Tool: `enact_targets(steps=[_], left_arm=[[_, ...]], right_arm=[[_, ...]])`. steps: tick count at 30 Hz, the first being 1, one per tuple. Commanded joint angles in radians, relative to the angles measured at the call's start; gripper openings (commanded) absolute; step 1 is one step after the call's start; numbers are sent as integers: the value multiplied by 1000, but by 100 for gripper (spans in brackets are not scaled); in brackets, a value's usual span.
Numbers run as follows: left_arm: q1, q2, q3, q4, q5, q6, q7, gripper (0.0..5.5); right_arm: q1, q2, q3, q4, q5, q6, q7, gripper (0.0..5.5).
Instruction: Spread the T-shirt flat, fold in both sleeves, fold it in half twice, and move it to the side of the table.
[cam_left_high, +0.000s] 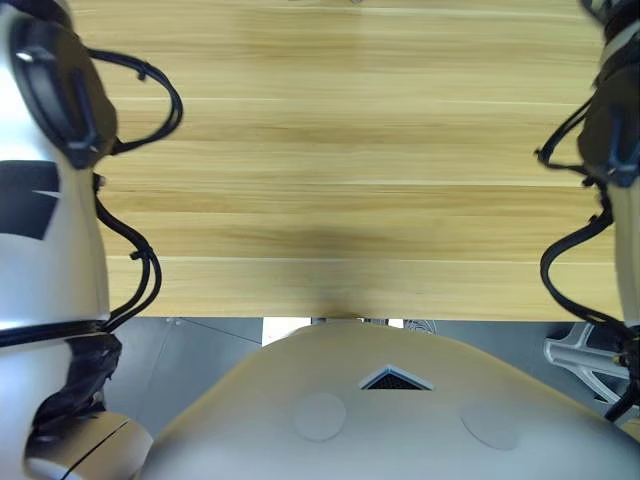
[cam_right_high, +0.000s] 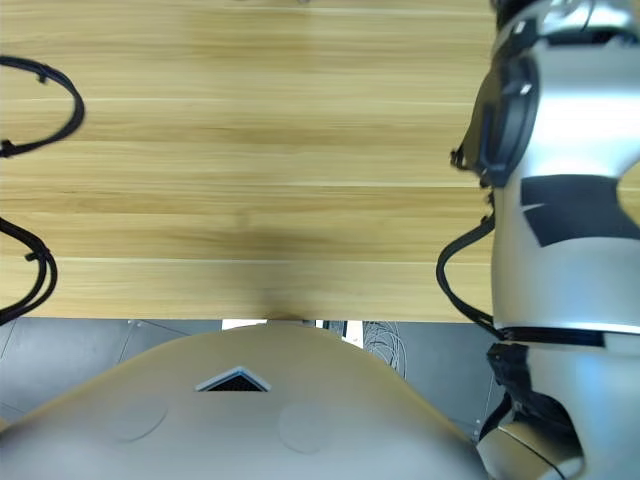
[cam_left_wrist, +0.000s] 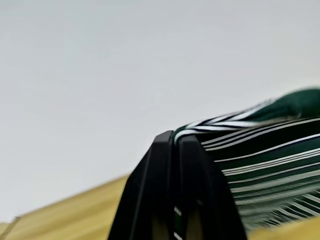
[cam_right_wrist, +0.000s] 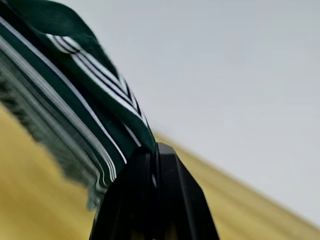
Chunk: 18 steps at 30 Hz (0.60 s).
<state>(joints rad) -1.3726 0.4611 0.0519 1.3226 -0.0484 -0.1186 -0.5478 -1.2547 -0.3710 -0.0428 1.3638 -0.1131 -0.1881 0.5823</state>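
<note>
Jaws of the left gripper (cam_left_wrist: 173, 142) pressed together on a bunched edge of the T-shirt (cam_left_wrist: 260, 150); jaws of the right gripper (cam_right_wrist: 151, 152) likewise clamped on green-and-white striped cloth, no gap visible between either pair.

Table (cam_left_high: 330, 150): pale wood planks across the upper two thirds of the left eye view, near edge running along the lower middle, one arm at the left border and one at the right.

T-shirt: pinched at two points and raised off the wood, draped in folds from each grip, with a pale wall behind it and the tabletop below.

Step in hand, as judged: spreading flat, with no fold made yet. To do it well:
- draw the grippers apart until the cloth between them hangs taut
- lower with the free hem touching the wood first
- drag gently to smooth the body
- release only once the cloth lies supported

Likely faults: a shallow pinch slipping, or bunched layers trapped underneath.
</note>
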Motion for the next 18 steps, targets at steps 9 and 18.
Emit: enact_targets(steps=[9, 18], left_arm=[[1195, 139, -171, -821, 17, -39, -570, 2], [1469, 175, -239, -1110, 112, 22, -480, 2]], right_arm=[[723, -105, -23, -48, 67, -254, 747, 0], [886, -197, 57, -127, 14, -352, 986, 0]])
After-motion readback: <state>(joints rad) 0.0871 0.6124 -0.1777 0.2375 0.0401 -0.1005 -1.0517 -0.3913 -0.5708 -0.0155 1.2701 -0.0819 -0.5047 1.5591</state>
